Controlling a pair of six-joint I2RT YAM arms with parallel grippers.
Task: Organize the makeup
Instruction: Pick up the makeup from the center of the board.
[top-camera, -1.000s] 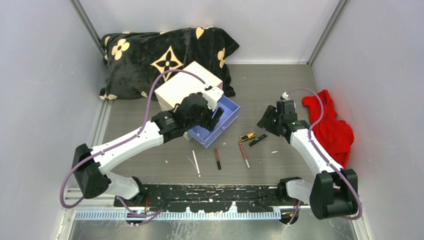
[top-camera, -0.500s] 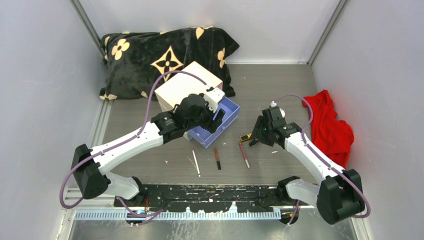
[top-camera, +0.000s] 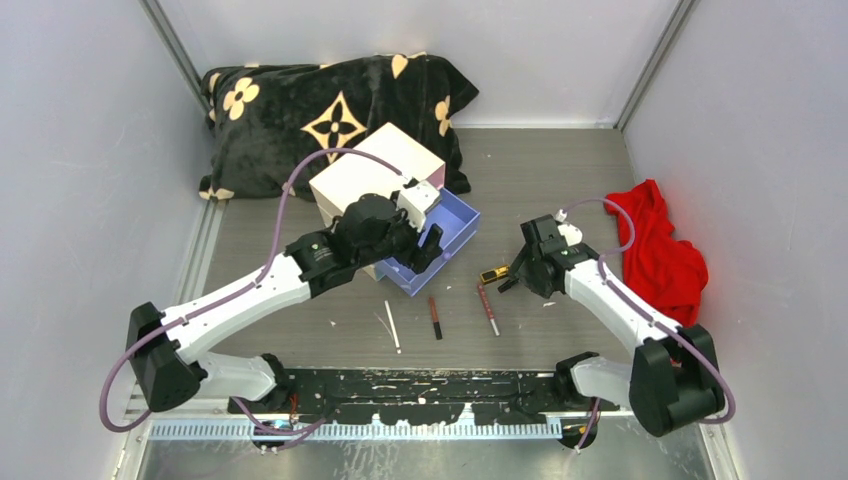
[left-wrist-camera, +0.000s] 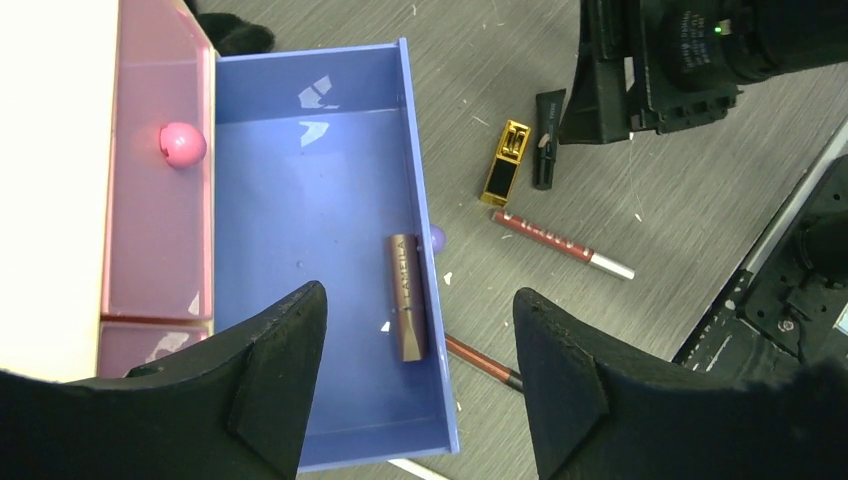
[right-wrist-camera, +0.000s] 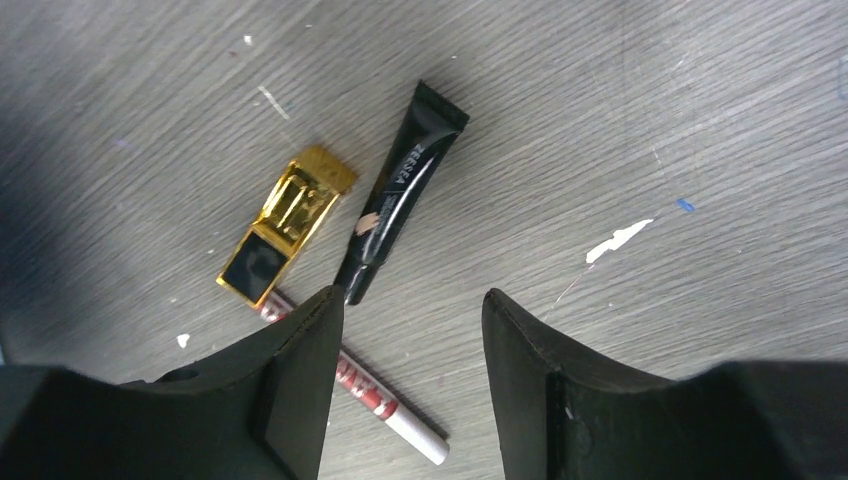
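Stretched forward, the left gripper (left-wrist-camera: 415, 335) is hovering, jaws spread, over the blue drawer (left-wrist-camera: 300, 200), where a brown tube (left-wrist-camera: 407, 297) is lying. The right gripper (right-wrist-camera: 410, 310) is pointing down, jaws spread and empty, above the black tube (right-wrist-camera: 400, 190) beside the gold tube (right-wrist-camera: 285, 224).

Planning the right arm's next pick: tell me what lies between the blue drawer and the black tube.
The gold tube lies between the blue drawer and the black tube, close beside the black tube. The left wrist view shows this clearly.
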